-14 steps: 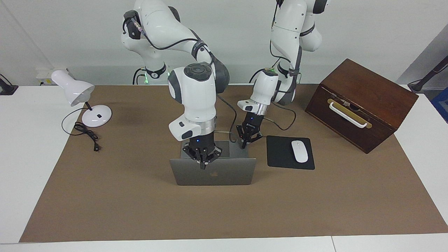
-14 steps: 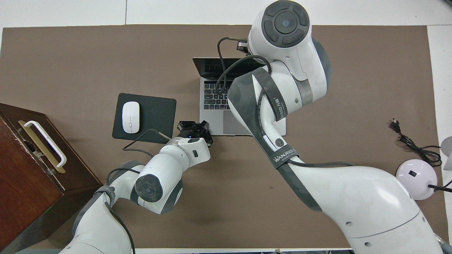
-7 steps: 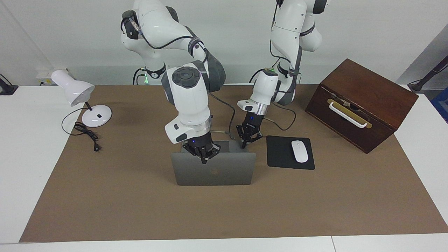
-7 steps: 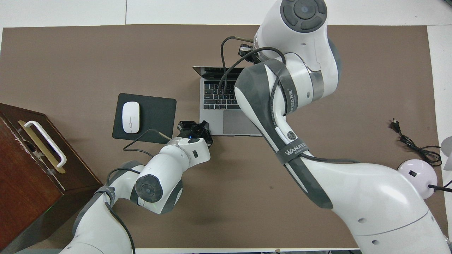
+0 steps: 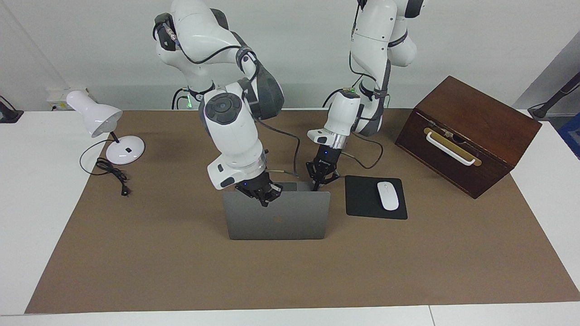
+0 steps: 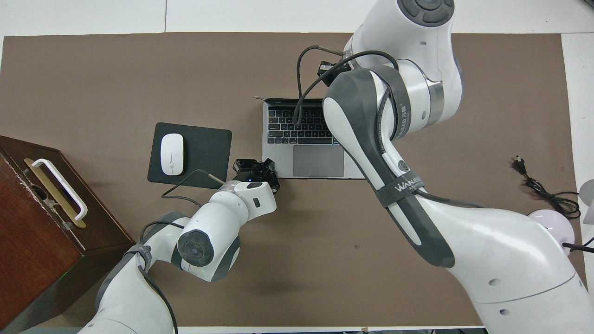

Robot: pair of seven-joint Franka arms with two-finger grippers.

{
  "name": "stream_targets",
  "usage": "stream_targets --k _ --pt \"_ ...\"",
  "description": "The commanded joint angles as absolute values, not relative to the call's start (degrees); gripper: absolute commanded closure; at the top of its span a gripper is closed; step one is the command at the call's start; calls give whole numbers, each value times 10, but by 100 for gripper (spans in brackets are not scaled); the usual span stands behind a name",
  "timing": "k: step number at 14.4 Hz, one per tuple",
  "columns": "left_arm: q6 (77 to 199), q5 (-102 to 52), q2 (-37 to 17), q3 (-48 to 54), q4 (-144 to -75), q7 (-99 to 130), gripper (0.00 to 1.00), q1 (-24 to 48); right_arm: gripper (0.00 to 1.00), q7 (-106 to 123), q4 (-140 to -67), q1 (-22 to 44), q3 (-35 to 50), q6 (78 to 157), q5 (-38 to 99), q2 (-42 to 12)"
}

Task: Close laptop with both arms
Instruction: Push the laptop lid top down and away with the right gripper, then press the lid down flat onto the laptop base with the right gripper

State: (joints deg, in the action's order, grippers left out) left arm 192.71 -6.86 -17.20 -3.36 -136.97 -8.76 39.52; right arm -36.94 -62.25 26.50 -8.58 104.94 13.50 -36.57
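pressing on the laptop (image 5: 277, 221) lid's top edge at frame centre, your right gripper (image 5: 264, 202) has its fingertips pinched together on nothing. your left gripper (image 5: 319, 185), also pinched together and empty, sits at the laptop's base corner by the mouse pad (image 5: 375, 197). lid stands roughly upright.

Two robot arms: the left arm (image 5: 369, 50) and the right arm (image 5: 226, 81). Each carries one gripper, making two: the left gripper (image 5: 320, 178) and the right gripper (image 5: 263, 195). One laptop (image 5: 277, 217), one mouse pad (image 5: 362, 199), one mouse (image 5: 388, 195), one wooden box (image 5: 469, 131), one desk lamp (image 5: 102, 122), one brown mat (image 5: 317, 271), one table (image 5: 27, 203).
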Motion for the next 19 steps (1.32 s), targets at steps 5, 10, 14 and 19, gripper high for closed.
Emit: stream_targets --k 5,10,14,19 --pt "1928 -70 -241 -41 -1371 -110 100 375 100 -347 -641 258 -79 1022 170 -369" --pt "1928 -70 -243 -40 -1370 -110 100 374 100 -351 -666 265 -79 1023 185 -370" --pt "1928 -70 -243 -40 -1370 -109 100 375 100 -351 -678 265 -79 1031 201 -371" --pt "1929 -70 -243 -40 -1370 -110 100 375 100 -349 -694 265 -79 1051 213 -376"
